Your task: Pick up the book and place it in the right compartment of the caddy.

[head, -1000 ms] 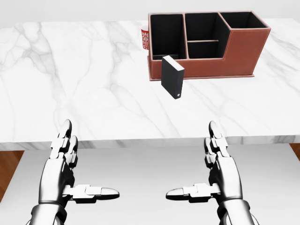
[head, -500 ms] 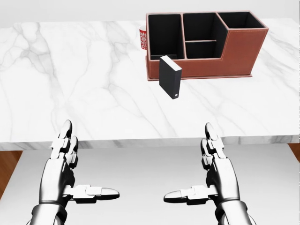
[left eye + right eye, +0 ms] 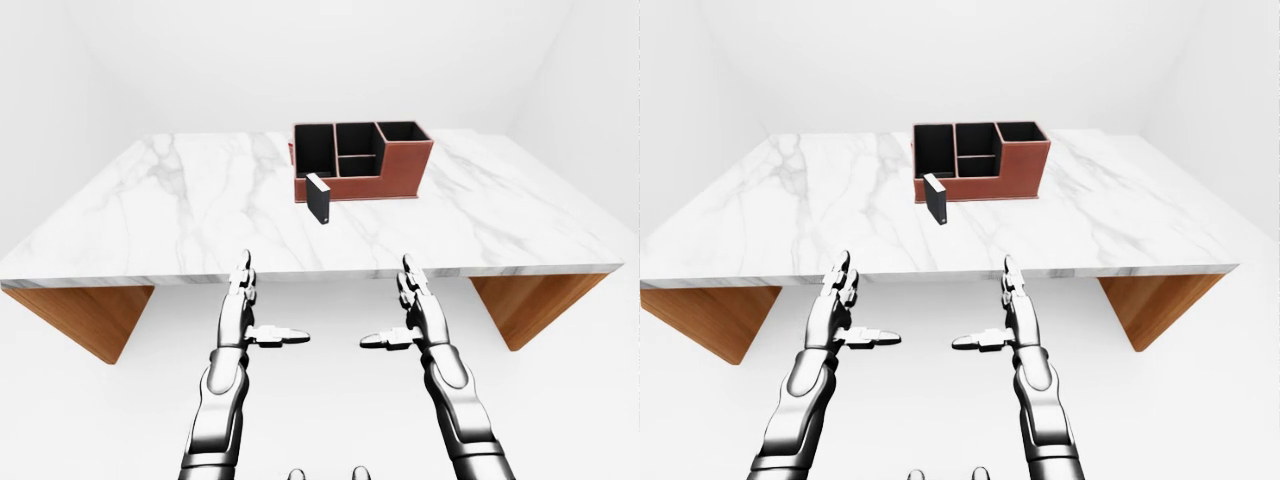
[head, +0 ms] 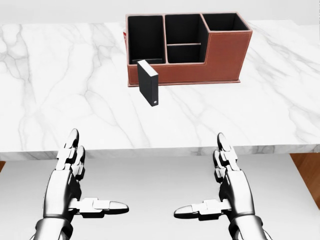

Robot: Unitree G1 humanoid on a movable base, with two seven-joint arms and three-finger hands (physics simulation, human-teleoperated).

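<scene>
Hands, the left hand point(image 4: 67, 182) and right hand point(image 4: 231, 187), hang released and empty short of the table point(image 4: 60, 110), while the book point(image 4: 148, 82) stands upright well beyond them, just beside the caddy point(image 4: 220, 57), awaiting a reach.

A white marble table point(image 3: 180, 215) on wooden legs carries three things. A red-brown caddy point(image 4: 220, 52) with black-lined compartments stands near the far edge, right of the middle. A black book point(image 4: 148, 82) stands upright just beside the caddy's near left corner.
</scene>
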